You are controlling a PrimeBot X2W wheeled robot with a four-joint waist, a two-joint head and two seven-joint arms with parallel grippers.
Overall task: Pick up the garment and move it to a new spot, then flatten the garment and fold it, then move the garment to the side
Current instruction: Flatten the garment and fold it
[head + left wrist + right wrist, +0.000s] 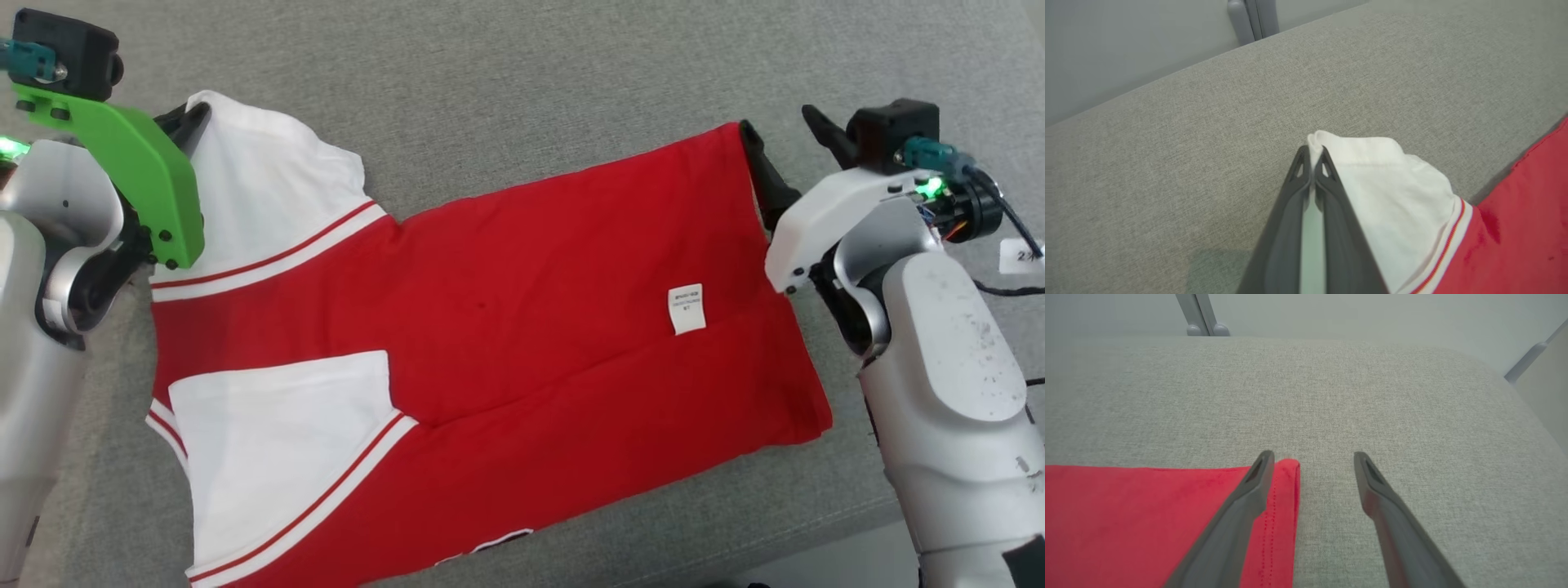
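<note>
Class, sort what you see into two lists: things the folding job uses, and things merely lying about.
Job:
red-and-white garment
left gripper, shut on its white sleeve
right gripper, open at the red hem corner

Lying about:
white paper tag
black cable

Left tool (1313, 154) clamped; right tool (1313, 455) splayed, seemingly low.

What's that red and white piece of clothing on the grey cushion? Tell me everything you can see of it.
The garment is a red shirt of soft-looking cloth with white sleeves edged in red and white stripes, and a small white label near its hem. It lies spread nearly flat, lightly creased, on the grey cushion. The left fingers are shut on one white sleeve's tip. The right fingers stand open, one over the red hem corner.
</note>
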